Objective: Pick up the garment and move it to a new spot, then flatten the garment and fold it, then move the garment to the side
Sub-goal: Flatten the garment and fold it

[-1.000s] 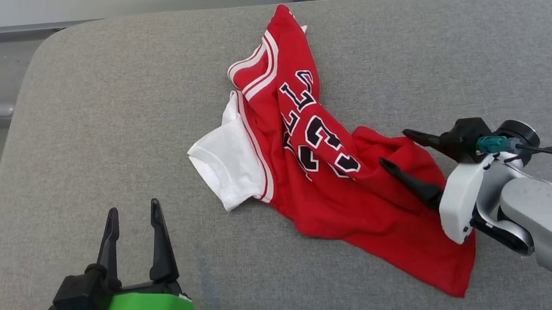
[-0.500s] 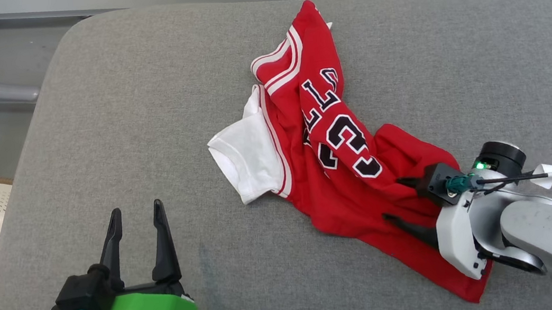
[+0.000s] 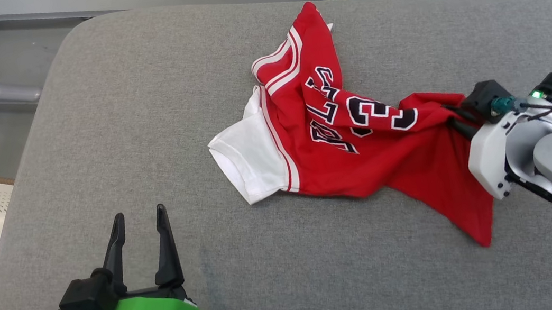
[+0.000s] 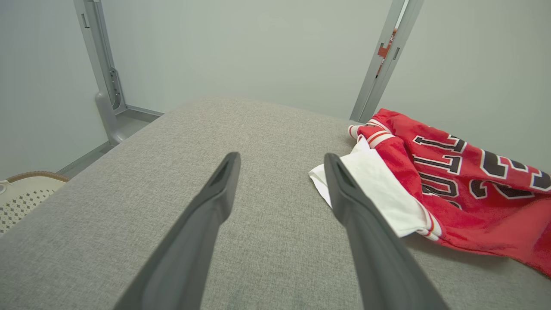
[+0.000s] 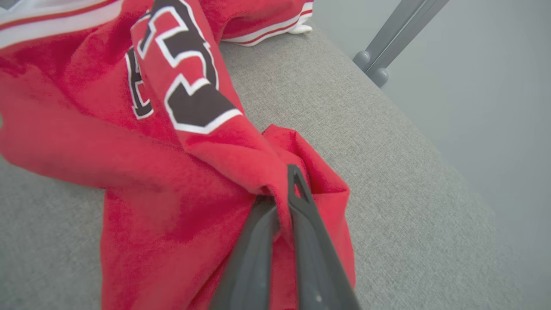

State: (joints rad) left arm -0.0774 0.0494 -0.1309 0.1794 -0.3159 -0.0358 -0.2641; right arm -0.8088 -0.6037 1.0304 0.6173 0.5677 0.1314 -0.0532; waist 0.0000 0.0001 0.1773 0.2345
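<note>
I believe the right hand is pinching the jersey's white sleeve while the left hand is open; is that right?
Not quite: the right hand pinches a red fold of the jersey, not its white sleeve, as the right wrist view shows. The left hand is open.

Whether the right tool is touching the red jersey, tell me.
Touching. The right wrist view shows the right tool shut on a bunched fold of the red jersey.

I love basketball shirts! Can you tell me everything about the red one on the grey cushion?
The shirt is red, soft-looking cloth with black letters edged in white, striped trim and a white sleeve. It lies crumpled, not flat, on the grey cushion. The right gripper is shut on a bunch of cloth at one edge, and folds run toward it.
</note>
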